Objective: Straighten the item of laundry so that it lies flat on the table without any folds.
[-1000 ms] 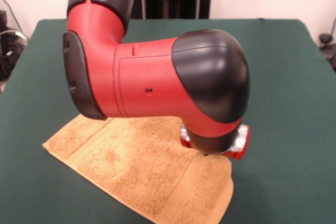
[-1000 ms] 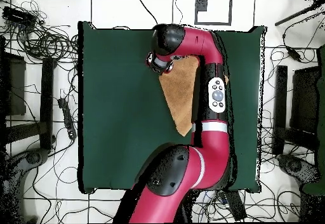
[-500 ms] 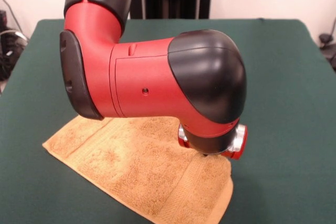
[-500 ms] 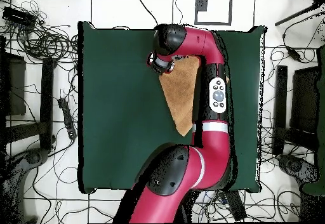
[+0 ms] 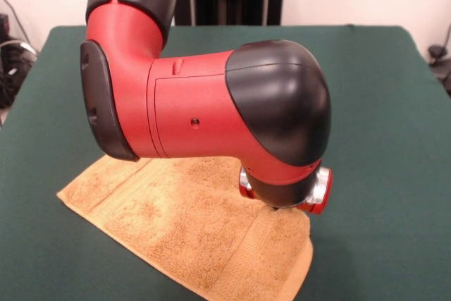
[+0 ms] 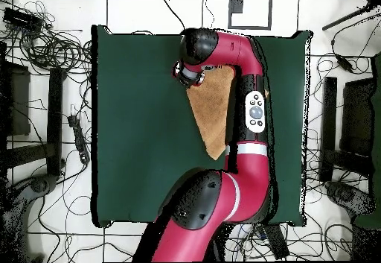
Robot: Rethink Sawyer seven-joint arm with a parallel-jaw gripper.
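The pincer (image 5: 276, 207) sits low over one corner of the towel (image 5: 190, 234); the wrist hides it, so I cannot tell whether it is clenched or released. The towel spreads away from the pincer across the green surface (image 5: 394, 139) in a folded wedge, presumably approached at the corner to draw the fold out.

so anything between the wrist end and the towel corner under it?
Nothing shows. In the front view the gripper comes down right at the towel; only its dark tip peeks below the wrist, contact unclear. Overhead, the arm hides that spot.
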